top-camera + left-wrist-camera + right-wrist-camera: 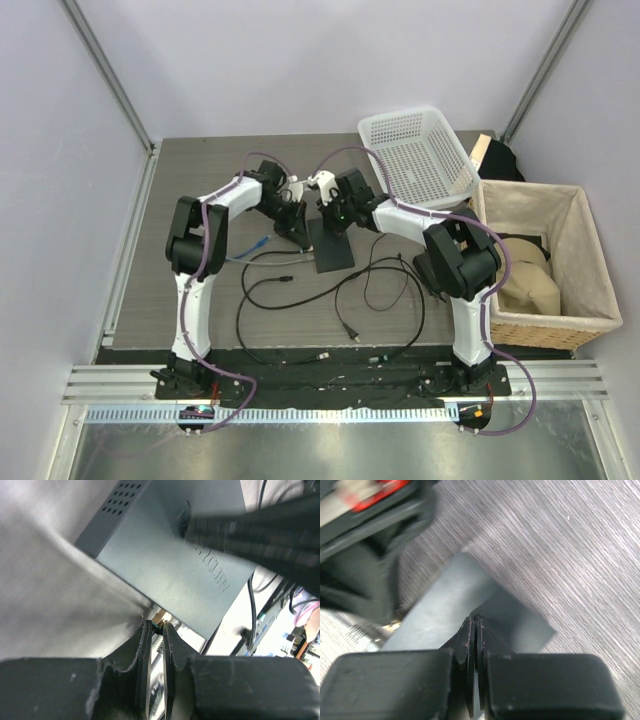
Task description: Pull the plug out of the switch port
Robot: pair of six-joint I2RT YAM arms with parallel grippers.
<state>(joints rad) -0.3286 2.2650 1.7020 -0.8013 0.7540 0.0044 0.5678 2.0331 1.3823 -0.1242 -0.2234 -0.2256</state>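
Dark grey switch box, dotted vent grid on one side. Grey desk, streaked wood grain. Far right: white lattice basket. Right: tan woven hamper, cream lining. Black cables at centre.

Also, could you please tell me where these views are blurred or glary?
Top external: sharp, evenly lit, glare on the near metal strip. Left wrist: grey box fairly sharp, the right arm across it smeared, right edge washed out midway down. Right wrist: the left arm at upper left blurred, table grain streaked.
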